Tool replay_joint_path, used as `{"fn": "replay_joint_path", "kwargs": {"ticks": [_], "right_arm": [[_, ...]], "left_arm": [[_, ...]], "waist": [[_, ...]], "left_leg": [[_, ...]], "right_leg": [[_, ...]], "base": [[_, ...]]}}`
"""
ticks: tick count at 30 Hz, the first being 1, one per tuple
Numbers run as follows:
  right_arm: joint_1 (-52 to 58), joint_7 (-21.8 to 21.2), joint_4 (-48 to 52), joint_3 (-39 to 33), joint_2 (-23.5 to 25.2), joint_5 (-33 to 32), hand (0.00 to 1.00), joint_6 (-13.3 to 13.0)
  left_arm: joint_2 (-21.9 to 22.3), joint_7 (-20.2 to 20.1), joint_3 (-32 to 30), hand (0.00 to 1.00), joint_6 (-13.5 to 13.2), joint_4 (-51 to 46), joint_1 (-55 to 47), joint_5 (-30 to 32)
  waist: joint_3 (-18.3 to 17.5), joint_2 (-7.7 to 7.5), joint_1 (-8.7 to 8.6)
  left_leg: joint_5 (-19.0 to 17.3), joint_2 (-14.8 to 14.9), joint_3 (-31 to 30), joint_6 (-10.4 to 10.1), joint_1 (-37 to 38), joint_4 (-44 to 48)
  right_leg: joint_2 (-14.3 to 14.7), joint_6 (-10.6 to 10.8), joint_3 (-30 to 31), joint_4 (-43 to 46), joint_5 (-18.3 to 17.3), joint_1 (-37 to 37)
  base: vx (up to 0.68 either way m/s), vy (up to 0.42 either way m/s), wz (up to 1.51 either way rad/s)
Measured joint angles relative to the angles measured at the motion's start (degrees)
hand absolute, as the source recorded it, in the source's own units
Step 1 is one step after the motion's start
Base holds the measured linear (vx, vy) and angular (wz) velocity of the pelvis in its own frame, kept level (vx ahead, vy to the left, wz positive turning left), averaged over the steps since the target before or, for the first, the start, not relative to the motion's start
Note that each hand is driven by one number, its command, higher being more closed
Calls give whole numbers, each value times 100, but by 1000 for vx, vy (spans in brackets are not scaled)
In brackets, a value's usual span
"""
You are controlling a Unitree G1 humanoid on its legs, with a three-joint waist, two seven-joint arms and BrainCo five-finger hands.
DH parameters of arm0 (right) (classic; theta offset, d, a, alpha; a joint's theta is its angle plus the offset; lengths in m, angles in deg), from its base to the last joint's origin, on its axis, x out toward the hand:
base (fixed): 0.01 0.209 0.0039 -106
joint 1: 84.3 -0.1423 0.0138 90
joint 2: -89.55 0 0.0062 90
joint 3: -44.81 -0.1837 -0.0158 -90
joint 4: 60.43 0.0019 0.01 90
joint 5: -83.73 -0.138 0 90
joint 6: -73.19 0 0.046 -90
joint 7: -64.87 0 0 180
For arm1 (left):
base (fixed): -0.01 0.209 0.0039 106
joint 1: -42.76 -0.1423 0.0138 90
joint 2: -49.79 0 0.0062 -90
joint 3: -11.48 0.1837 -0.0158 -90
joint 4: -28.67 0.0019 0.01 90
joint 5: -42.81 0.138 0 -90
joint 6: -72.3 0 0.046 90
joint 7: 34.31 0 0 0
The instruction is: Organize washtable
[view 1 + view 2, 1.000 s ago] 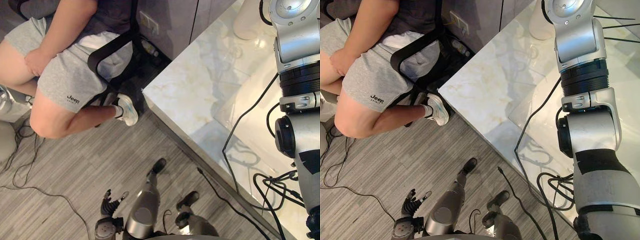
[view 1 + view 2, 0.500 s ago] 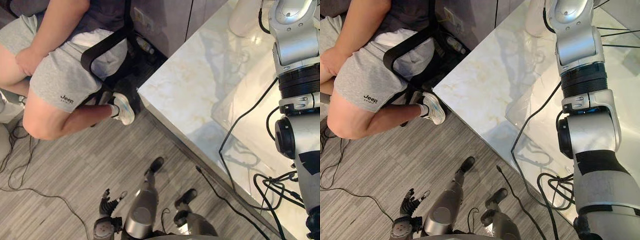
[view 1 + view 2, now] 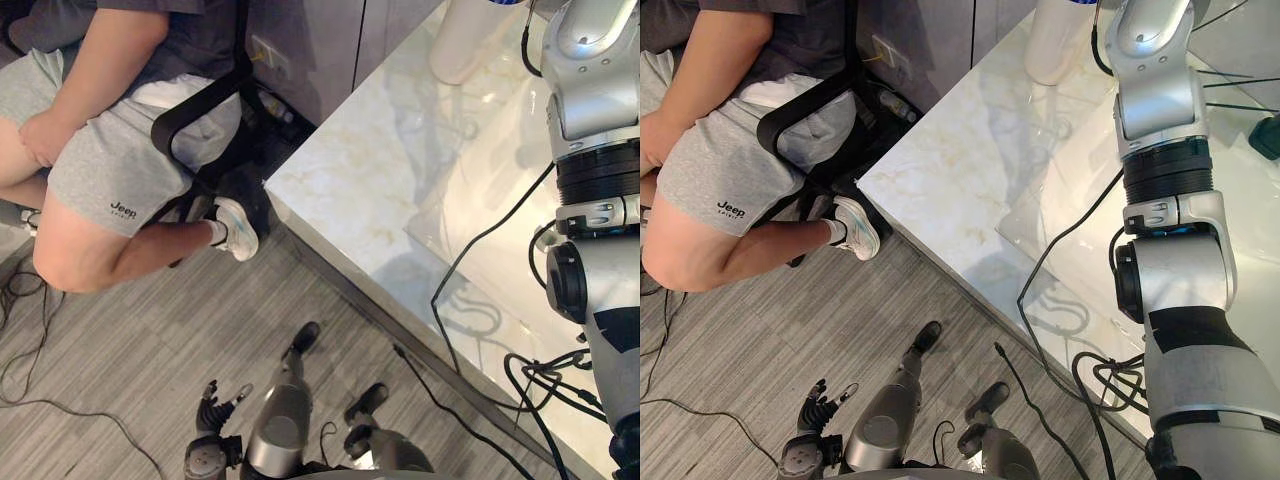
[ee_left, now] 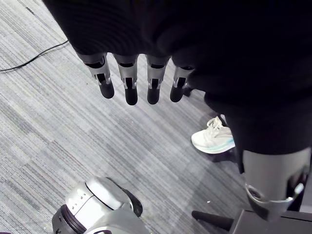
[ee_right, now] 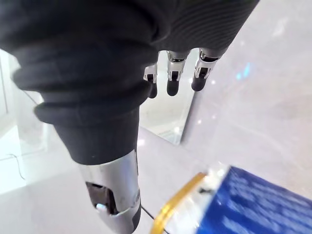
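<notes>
The left hand (image 4: 129, 90) hangs over the grey floor (image 3: 150, 340), fingers straight, empty. The right hand (image 5: 173, 85) hovers above the marble table (image 3: 360, 180), fingers loosely extended, holding nothing (a blue, yellow-edged thing (image 5: 243, 207) lies near). A white canister (image 3: 1054, 40) stands at the table's far edge.

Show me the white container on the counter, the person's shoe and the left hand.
white container (image 3: 1058, 42): right eye view, its side wall.
shoe (image 3: 232, 226): left eye view, its upper.
left hand (image 4: 130, 93): left wrist view, a finger's dark tip.
</notes>
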Motion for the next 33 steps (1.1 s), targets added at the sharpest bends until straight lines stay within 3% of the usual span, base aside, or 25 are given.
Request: {"fn": "replay_joint_path", "kwargs": {"ticks": [3, 6, 8, 11, 12, 16, 18, 20, 21, 22, 24, 26, 27, 29, 33], "right_arm": [[352, -91, 847, -1, -207, -45, 0, -42], [849, -103, 1637, -36, -518, -16, 0, -246], [1159, -108, 2019, -299, -674, 6, 0, -270], [2110, -82, 2718, -1297, -1028, 7, 0, -431], [2663, -64, 2981, -1953, -1120, 7, 0, -513], [4509, 125, 3334, -3869, -978, -7, 0, -689], [5500, 244, 3401, -4858, -539, -71, 0, -711], [6751, 437, 3747, -5648, 416, -320, 0, -709], [7119, 475, 3894, -5768, 714, -357, 0, -712], [8152, 577, 4063, -5958, 1601, -417, 0, -697], [8664, 599, 4064, -6006, 2187, -492, 0, -602], [9340, 688, 3927, -6012, 3120, -713, 0, -383], [9520, 696, 3747, -5976, 3372, -798, 0, -311], [9619, 693, 2874, -5737, 3365, -1024, 0, -128], [9662, 255, 1173, -4838, 3453, -1539, 0, -111]], "left_arm": [[-42, -105, -12, 0, 56, 18, -21, 2], [-61, -121, -154, 0, 89, 52, -107, 8], [-45, -125, -206, 0, 90, 78, -140, 10], [-37, -193, -248, 0, 103, 198, -200, 13], [-12, -227, -349, 0, 140, 303, -220, 27], [40, -228, -525, 0, 223, 523, -373, 56], [106, -225, -686, 0, 284, 558, -437, 58], [249, -227, -984, 0, 329, 599, -537, 78], [323, -222, -1134, 0, 346, 599, -548, 122], [514, -221, -1453, 0, 381, 539, -614, 133], [627, -218, -1580, 0, 410, 497, -581, 172], [777, -218, -1579, 0, 432, 465, -501, 190], [809, -217, -1570, 0, 433, 466, -456, 204], [913, -212, -1410, 0, 438, 476, -332, 222], [900, -209, -1059, 0, 440, 499, -212, 211]], "waist": [[-124, -143, -63], [-495, -334, -312], [-573, -341, -389], [-904, -348, -548], [-1058, -344, -683], [-1483, -310, -985], [-1637, -293, -1049], [-1879, -215, -1288], [-1932, -178, -1320], [-2080, -106, -1441], [-2113, -60, -1510], [-2211, 118, -1611], [-2218, 145, -1615], [-2216, 162, -1617], [-2205, 131, -1603]], "left_leg": [[0, 0, 16, 0, 59, -37], [0, -24, 80, 0, 81, -39], [-1, -57, 96, 1, 217, -38], [-7, -87, 132, 6, 299, -42], [-16, -77, 180, 18, 330, -43], [-110, -50, 430, 106, 445, -51], [-206, -46, 612, 135, 558, -55], [-268, -30, 918, 187, 649, -55], [-292, -25, 985, 213, 681, -55], [-348, -14, 1221, 241, 800, -54], [-360, -6, 1319, 245, 872, -52], [-509, 45, 1525, 254, 1025, 40], [-615, 54, 1562, 257, 1080, 136], [-778, 60, 1638, 255, 1171, 326], [-842, 85, 1748, 246, 1306, 368]], "right_leg": [[-8, 10, 10, -6, -6, 38], [-36, 18, 21, -5, -9, 50], [-72, 36, 33, -4, -16, 179], [-111, 53, 49, -7, -28, 245], [-111, 53, 93, -8, -27, 248], [-137, 51, 300, 0, -72, 226], [-196, 33, 346, 6, -60, 226], [-273, 11, 344, 9, -28, 225], [-281, 10, 346, 16, -13, 221], [-327, 47, 360, 68, 71, 235], [-346, 57, 397, 105, 69, 261], [-365, 115, 531, 201, 57, 332], [-371, 106, 562, 212, 27, 409], [-393, 71, 610, 381, -111, 482], [-483, 67, 664, 754, -308, 444]], "base": [[0, 0, 0], [41, 14, 0], [19, 12, -2], [-5, 9, -3], [-19, 24, -17], [-28, 29, -34], [5, 46, -58], [45, 32, -54], [107, 16, -64], [96, 2, -56], [74, 3, -37], [48, 8, -33], [28, 9, -26], [-21, 10, -15], [-29, 19, -8]]}}
